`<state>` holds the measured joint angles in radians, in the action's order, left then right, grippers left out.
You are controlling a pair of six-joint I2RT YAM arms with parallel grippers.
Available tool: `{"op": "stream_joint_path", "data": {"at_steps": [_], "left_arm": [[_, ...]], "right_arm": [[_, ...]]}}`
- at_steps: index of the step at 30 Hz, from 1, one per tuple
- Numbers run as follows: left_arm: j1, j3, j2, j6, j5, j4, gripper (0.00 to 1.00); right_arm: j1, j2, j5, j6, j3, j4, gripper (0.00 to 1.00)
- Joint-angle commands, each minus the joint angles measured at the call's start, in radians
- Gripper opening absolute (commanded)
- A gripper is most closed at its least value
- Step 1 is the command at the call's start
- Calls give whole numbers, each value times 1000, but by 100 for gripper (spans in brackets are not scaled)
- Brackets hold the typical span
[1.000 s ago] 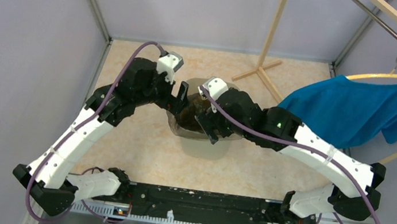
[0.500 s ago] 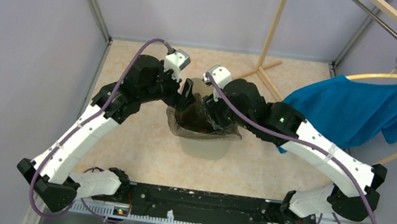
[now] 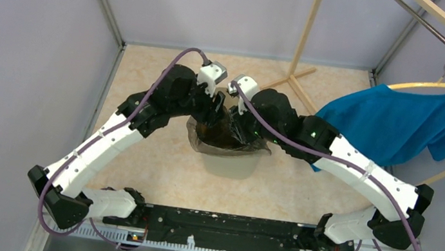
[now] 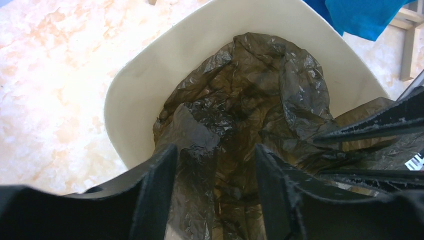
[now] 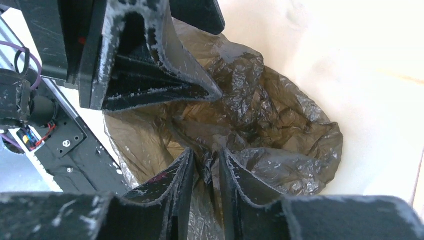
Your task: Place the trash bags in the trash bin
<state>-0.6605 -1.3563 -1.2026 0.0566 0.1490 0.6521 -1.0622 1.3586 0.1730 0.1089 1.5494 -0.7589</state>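
The cream bin (image 3: 232, 164) is standing on the pale marbled table (image 3: 151, 155), about midway between the two arms, and both wrists are leaning in over its mouth. The dark, wrinkly bag (image 3: 225, 135) is sitting mostly inside the bin. It is bunched into crumpled folds there, while its thin see-through edge is spilling over the near rim and out to the right.

From the left wrist, the left gripper (image 4: 215, 150) is hanging just above the bin's rim (image 4: 120, 90) with its fingers (image 4: 160, 175) spread. A sheet of the bag (image 4: 250, 90) is lying in the gap between them, but neither finger is pressing it. The other arm's black fingers are crossing in from the right edge of that view, touching the film.

From the right wrist, the right gripper (image 5: 205, 152) is holding its fingers (image 5: 182, 172) nearly together – they are closing on a narrow fold of the bag (image 5: 280, 125) that is running up between them. The bin's smooth inner wall (image 5: 300, 50) is showing behind the plastic, and the left arm's fingers are pointing in from the upper left, just beside that fold.

Well apart on the right, a blue shirt (image 3: 395, 125) is draping from a hanger (image 3: 430, 84), and a wooden stand (image 3: 302, 45) is rising behind the bin.
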Motion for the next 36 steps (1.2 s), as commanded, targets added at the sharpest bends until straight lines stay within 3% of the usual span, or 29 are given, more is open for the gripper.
{"op": "stream_joint_path", "data": {"at_steps": [1, 10, 19, 30, 36], "left_arm": [[-11, -41, -5, -5, -52, -12, 59], [-11, -30, 29, 16, -207, -2, 33], [-10, 91, 154, 98, -410, -94, 0], [17, 205, 190, 208, -592, -191, 0], [100, 209, 144, 285, -526, -212, 0]], "right_arm": [[15, -54, -3, 17, -22, 50, 22], [36, -152, 69, 49, -101, 79, 1], [93, -309, 222, 107, -265, 150, 0], [324, -459, 221, 217, -520, 415, 0], [383, -447, 216, 237, -615, 543, 0]]}}
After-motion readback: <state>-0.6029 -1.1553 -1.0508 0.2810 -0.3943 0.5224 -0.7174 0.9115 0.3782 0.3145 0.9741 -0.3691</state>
